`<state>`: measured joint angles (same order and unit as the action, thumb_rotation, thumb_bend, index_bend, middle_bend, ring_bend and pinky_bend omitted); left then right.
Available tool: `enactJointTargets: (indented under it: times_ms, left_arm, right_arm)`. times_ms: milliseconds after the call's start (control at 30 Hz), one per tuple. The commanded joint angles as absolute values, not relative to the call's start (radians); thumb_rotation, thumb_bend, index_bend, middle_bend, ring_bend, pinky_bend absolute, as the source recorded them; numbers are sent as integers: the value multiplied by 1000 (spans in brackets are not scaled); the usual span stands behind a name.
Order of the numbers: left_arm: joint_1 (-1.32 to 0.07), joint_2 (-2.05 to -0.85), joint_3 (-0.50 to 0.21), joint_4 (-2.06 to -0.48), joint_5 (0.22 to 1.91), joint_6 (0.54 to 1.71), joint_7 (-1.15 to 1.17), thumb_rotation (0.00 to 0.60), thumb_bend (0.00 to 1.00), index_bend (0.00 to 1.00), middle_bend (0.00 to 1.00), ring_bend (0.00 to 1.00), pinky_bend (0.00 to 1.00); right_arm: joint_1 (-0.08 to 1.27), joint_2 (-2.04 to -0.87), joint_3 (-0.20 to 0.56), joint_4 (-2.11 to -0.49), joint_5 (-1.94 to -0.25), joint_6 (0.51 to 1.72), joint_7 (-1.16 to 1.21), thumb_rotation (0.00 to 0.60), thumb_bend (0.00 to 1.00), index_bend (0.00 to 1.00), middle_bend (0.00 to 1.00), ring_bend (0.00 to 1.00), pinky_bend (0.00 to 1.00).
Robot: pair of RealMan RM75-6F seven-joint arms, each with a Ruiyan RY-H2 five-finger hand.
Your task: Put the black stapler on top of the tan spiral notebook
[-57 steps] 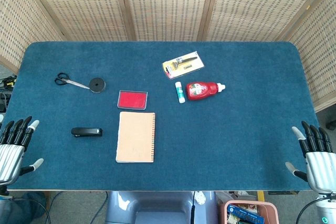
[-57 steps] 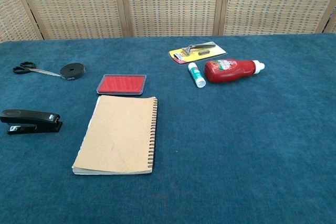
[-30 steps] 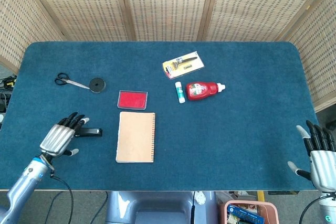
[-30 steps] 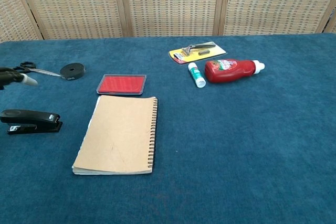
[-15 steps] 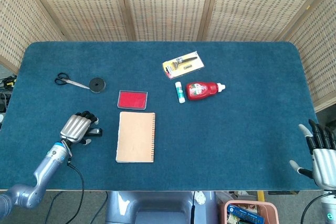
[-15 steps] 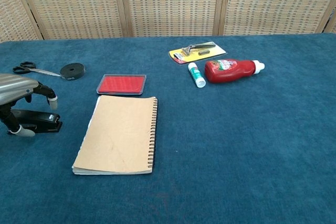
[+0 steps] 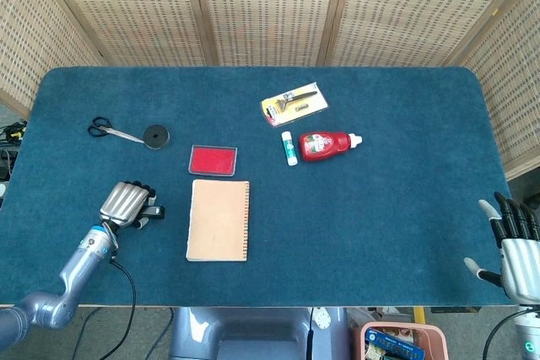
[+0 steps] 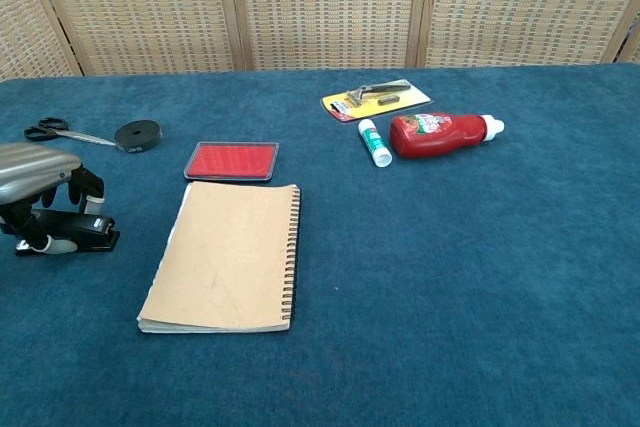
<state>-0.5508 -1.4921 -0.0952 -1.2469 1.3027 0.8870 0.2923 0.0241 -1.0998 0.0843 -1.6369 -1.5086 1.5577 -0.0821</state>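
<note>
Fingers of my silver left hand curl down over the black stapler, which sits flat on the blue cloth table just to the left of the tan spiral notebook. From the chest view my fingers and thumb look wrapped around the stapler's top and sides, so I think I am gripping it, but it has not left the table yet. The head view shows my left hand covering most of the stapler, with only its end poking out toward the notebook. My right hand waits at the far right edge of the table with its fingers spread apart and nothing in it. To do this step well, I should squeeze the stapler firmly on both long sides so it does not slip or tip. Then I should lift it straight up, high enough to clear the notebook's edge, so I do not push the notebook away. The trip is short, only a little way to the right. I should set the stapler down flat near the middle of the tan cover, away from the wire rings on the right side, and let go slowly. The red ink pad sits just behind the notebook, so I should keep clear of it.
</note>
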Motion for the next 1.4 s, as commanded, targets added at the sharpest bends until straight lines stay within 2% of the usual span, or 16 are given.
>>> enactJointTargets:
  times_ms: [33,200,467,733,800,900,1067,1400]
  left_arm:
    - [-552,-1487,-94,-1252,1305,900,293,600,311,622,545,428,493]
    - [-551,-1451,-96,-1300,1320,932,290,600,315,632,553,437,501]
    - [-579,-1335,-102,-1489,1408,990,319,600,322,660,577,460,510]
    - [-659,-1354,-99,-1553,1535,1008,540,600,365,683,595,481,523]
    - [-701,-1394,-91,-1520,1599,994,657,600,364,683,595,481,523]
    - [-741,-1455,-78,-1450,1635,963,694,600,365,683,595,481,523]
    - [-804,-1524,-18,-1312,1747,942,611,600,370,683,595,481,523]
    - [-838,-1613,65,-1142,1865,1011,441,600,368,681,586,481,522]
  right_arm:
    - [25,-1099,85,-1636,-1507,1556,-80,600,0,0,0,0,0]
    - [25,-1098,85,-1637,-1503,1553,-77,600,0,0,0,0,0]
    - [26,-1097,82,-1639,-1506,1551,-78,600,0,0,0,0,0]
    - [25,-1095,86,-1639,-1495,1550,-74,600,0,0,0,0,0]
    - [26,-1092,87,-1639,-1490,1544,-67,600,0,0,0,0,0]
    - [26,-1090,85,-1640,-1493,1546,-63,600,0,0,0,0,0]
    - [23,-1091,83,-1639,-1502,1555,-65,600,0,0,0,0,0]
    - [24,-1087,91,-1635,-1482,1547,-48,600,0,0,0,0,0]
